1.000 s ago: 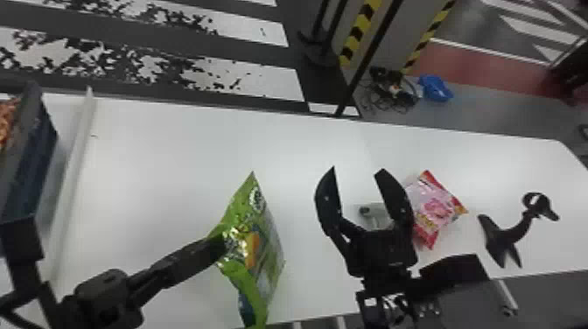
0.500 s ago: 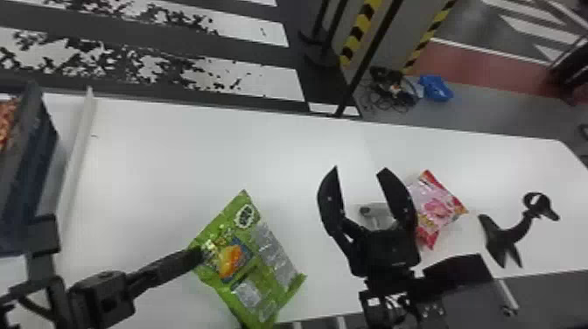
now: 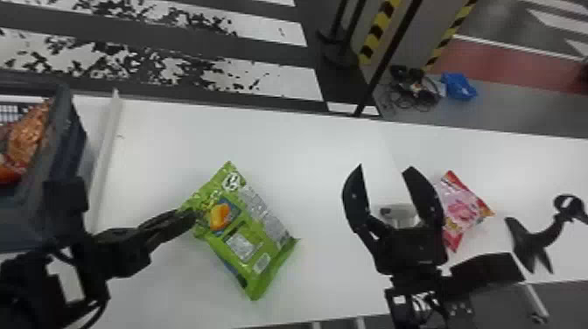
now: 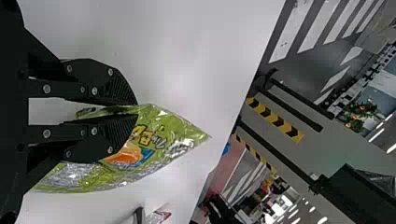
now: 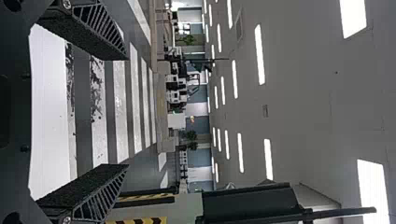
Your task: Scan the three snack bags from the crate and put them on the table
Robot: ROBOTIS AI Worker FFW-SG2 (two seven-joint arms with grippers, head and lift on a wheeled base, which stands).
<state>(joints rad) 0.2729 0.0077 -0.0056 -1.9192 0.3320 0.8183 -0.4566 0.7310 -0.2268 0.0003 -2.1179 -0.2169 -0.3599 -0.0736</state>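
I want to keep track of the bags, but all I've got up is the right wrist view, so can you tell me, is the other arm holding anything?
Observer: Yes, the left end effector is shut on the green bag.
Operator: Good. Is there another bag out where I can't see it?
Observer: Yes, in the head view a pink bag lies on the table, partly hidden behind the right end effector.
Operator: And is there one more to fetch?
Observer: It looks so: orange packaging sits inside the crate, at the head view's left edge.
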